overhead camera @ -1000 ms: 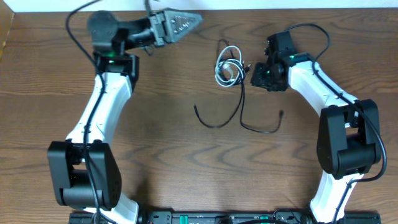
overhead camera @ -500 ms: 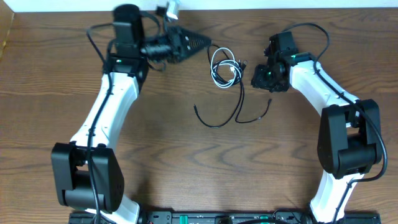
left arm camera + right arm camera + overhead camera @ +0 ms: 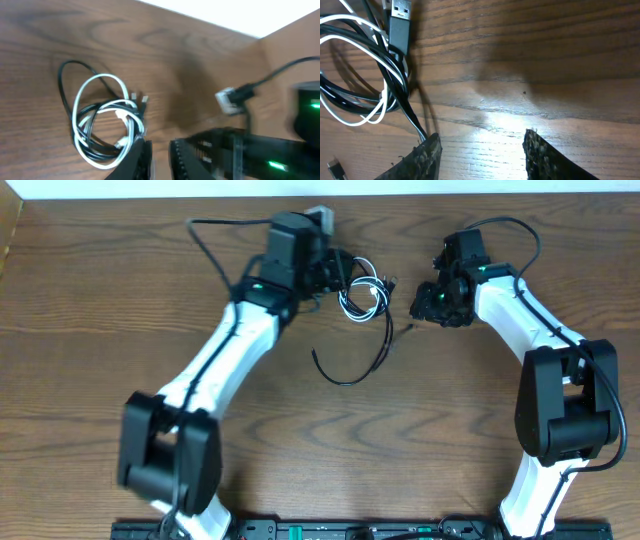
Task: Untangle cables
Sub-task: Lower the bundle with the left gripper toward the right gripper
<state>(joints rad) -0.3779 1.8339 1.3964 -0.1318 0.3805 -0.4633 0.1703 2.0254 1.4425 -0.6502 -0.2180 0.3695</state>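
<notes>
Brown wood-grain table (image 3: 80,360) fills the scene, with a pale wall along its far edge. Near that edge, between the two arms, the cables lie tangled. The white cable (image 3: 358,302) is wound into a small loose coil of several loops. The black cable (image 3: 345,382) threads through this coil and ends beside it in a flat black USB plug (image 3: 399,20). Its other length runs out toward the near side and hooks round in an open curve to a free end left of the coil.

The left gripper (image 3: 159,147) hovers high by the coil's left edge, jaws a little apart. The white loops lie well below its fingers, untouched. The right gripper (image 3: 482,150) hovers low just right of the coil, jaws wide apart with bare wood between them. The black cable passes right by one fingertip.

A second ago the left gripper was higher up, a little left of the coil near the table's far edge; it has since come down toward the coil. The black cable's second tail, which then looped out wide below the right gripper, has been drawn in close to it. The coil and the right gripper have barely moved.
</notes>
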